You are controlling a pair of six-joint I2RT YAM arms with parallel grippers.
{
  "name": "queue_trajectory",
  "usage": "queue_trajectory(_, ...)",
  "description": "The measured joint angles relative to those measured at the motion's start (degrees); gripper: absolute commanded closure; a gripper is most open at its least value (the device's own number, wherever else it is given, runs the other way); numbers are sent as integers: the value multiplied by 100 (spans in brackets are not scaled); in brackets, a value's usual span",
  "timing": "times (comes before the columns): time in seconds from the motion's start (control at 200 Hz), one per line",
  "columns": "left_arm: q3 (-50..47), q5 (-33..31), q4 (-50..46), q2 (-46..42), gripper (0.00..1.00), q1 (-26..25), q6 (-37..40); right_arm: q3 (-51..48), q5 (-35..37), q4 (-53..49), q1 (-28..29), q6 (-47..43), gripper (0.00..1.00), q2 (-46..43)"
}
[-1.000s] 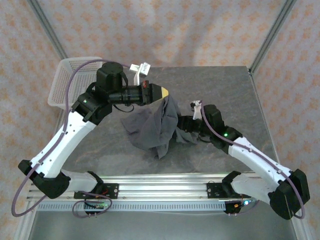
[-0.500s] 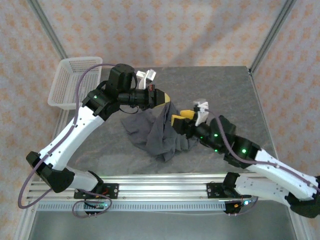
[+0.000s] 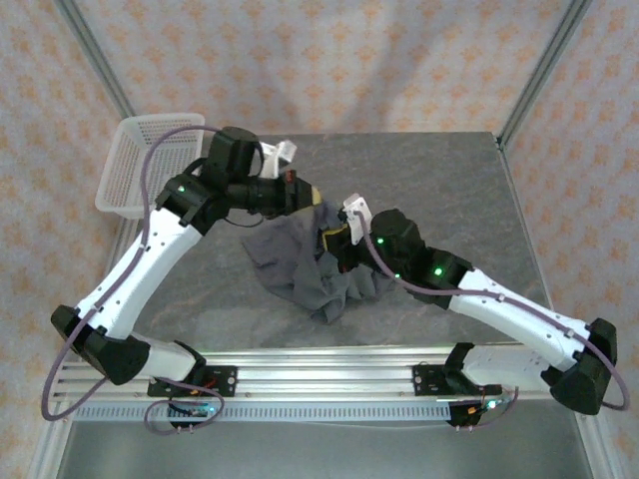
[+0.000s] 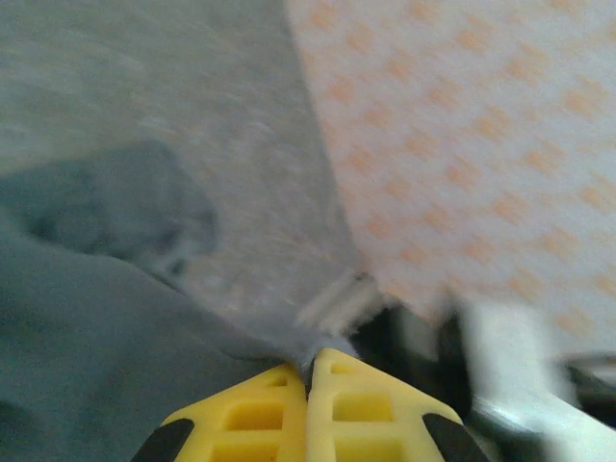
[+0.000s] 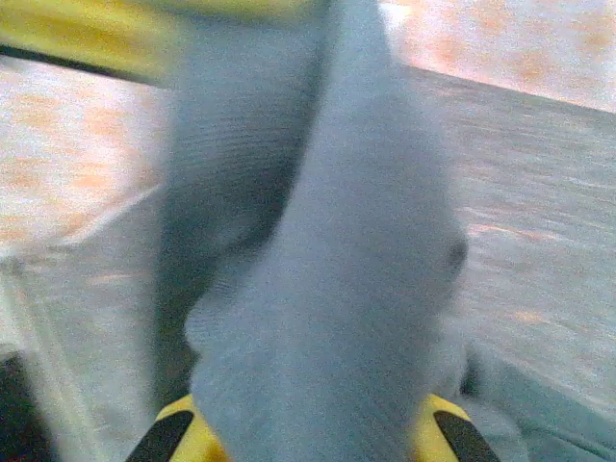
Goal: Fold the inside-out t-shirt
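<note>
My left tool (image 4: 310, 370) is pressed together on a thin edge of the inside-out t-shirt (image 3: 298, 267), holding that part up off the worktop (image 3: 439, 185). My right tool (image 3: 335, 238) is closed too, pinching a thin fold of the same cloth just beside the left one. Below them the shirt sags into a crumpled heap around the middle of the worktop. It looks light, limp and not slippery, and will droop wherever unsupported. I judge the hem or shoulder seams the best holds, taken well apart so the cloth spreads.
</note>
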Motion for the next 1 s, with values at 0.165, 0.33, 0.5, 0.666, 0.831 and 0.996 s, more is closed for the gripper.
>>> queue_trajectory(0.165,-632,2,-354,111,82,345,732,-28,-1429,466,-197,970,100,-243)
queue_trajectory(0.33,-1027,-323,-201,140,47,540,855,-170,-1818,688,-485,1386,100,-492)
queue_trajectory(0.5,-981,-907,-417,-616,45,807,1003,-170,-1659,942,-793,1517,100,-612)
queue_trajectory(0.666,-944,-1113,-404,-1985,63,586,466,-170,-1449,861,-813,1508,100,-393)
queue_trajectory(0.831,-1495,-1043,251,-2590,65,-9,-647,-170,-1342,800,-815,1499,100,-260)
queue_trajectory(0.996,-1945,-1213,426,-2057,60,-295,-1292,-170,-1320,798,-815,1502,100,-243)
